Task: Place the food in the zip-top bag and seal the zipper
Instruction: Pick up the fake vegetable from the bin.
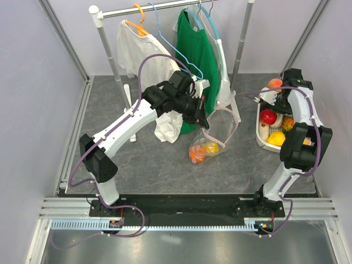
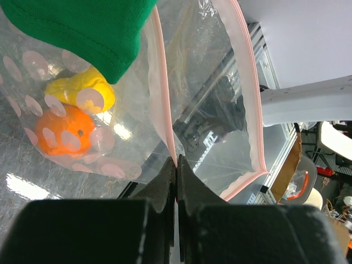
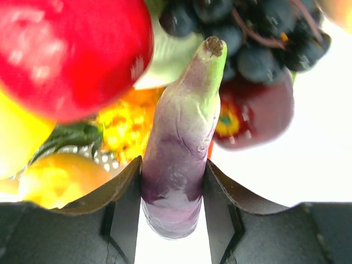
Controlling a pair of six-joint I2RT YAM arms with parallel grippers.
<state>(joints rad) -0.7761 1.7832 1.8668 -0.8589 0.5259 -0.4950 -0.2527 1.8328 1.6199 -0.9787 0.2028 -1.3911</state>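
My left gripper is shut on the pink zipper strip of the clear dotted zip-top bag, holding its mouth up and open. An orange fruit and a yellow one lie in the bag's bottom. My right gripper is over the white basket and is shut on a purple eggplant with a green tip. Red apple, dark grapes and yellow and orange food lie below it.
A clothes rack with a white shirt and a green shirt stands at the back; the green cloth hangs against the bag. A white cloth hangs below the left arm. Frame rails run along the near edge.
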